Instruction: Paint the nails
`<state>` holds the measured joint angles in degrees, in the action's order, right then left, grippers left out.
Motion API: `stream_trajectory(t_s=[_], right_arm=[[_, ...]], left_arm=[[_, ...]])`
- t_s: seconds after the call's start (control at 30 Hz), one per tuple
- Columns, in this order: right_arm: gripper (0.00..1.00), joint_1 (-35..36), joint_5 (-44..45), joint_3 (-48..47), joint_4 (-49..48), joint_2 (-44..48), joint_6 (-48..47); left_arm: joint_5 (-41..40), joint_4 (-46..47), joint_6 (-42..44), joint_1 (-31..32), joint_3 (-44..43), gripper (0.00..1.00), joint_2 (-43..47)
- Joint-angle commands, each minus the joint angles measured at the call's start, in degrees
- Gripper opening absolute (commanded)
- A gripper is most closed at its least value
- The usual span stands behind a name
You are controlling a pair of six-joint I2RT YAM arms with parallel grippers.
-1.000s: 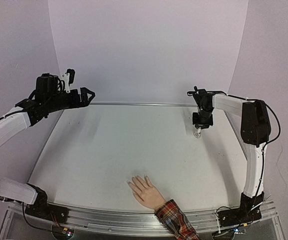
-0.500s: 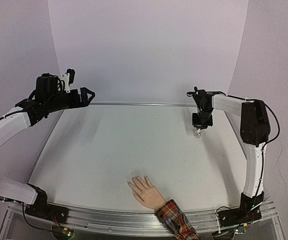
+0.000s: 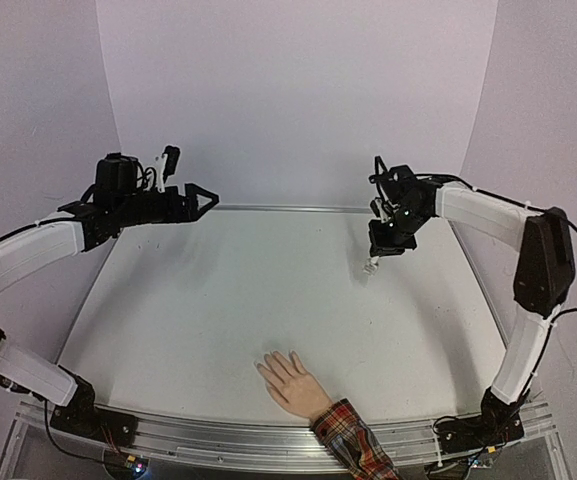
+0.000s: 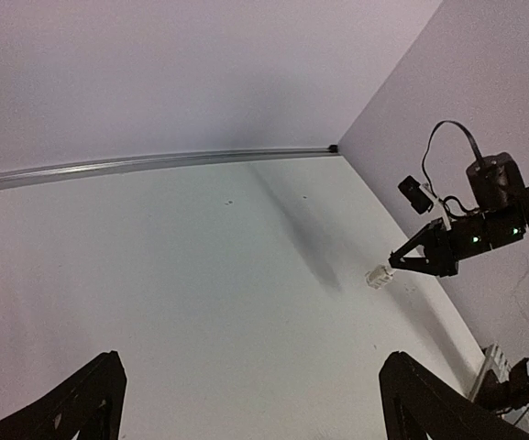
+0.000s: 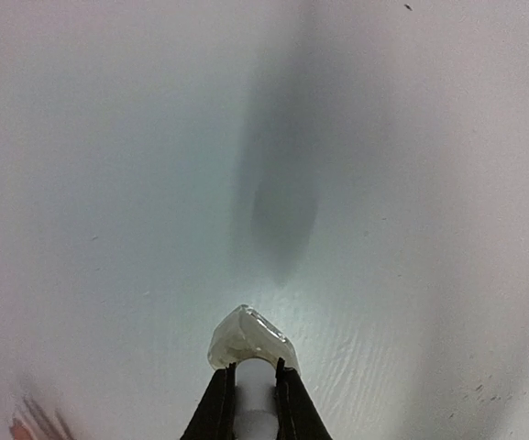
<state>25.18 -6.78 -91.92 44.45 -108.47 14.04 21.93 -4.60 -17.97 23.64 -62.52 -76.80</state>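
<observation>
right gripper (image 3: pixel 376 258) shifts left and toward centre vs 0.5 s ago, carrying the small white polish bottle (image 3: pixel 371 266) clear of the table (image 3: pixel 218 300). right elbow swings out right. left gripper (image 3: pixel 208 199), jaws apart, extends further inward and slightly lower.

Nails (image 3: pixel 267 362): tiny pale tips at the ends of the spread fingers of a flesh-coloured mannequin hand (image 3: pixel 288 383) lying flat. They point away from the red plaid cuff (image 3: pixel 353 440), up and to its left in my overhead view. At this size I cannot tell their finish.
</observation>
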Motion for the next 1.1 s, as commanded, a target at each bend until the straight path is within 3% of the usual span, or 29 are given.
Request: stream_trajectory(t_s=[0.0, 0.17, 0.27, 0.47, 0.7, 1.07], right_arm=[[0.0, 3.9, -12.36, -0.32, -1.28, 9.86, -1.46], [0.0, 9.1, -17.07, -4.7, -0.95, 12.63, -1.55], [0.0, 11.35, -18.23, -6.86, -0.47, 13.06, -1.09], [0.0, 14.7, -19.35, -10.07, -0.24, 11.7, -0.77], [0.0, 16.97, -20.2, -13.3, -0.06, 8.98, 0.45], [0.0, 17.19, -20.43, -18.2, 0.12, 4.5, -0.85]], left_arm=[[13.62, 16.8, -1.53, 2.36, 2.76, 1.0, -4.11], [29.66, 25.24, -1.78, 5.17, -0.51, 0.99, -12.53], [32.44, 25.12, 1.16, 7.72, -2.92, 0.97, -16.23], [34.91, 30.92, 5.7, 11.04, -1.87, 0.9, -18.68], [32.87, 19.68, 15.02, 13.65, -7.67, 0.79, -22.11], [30.39, 21.93, 18.53, 14.14, -7.44, 0.57, -22.39]])
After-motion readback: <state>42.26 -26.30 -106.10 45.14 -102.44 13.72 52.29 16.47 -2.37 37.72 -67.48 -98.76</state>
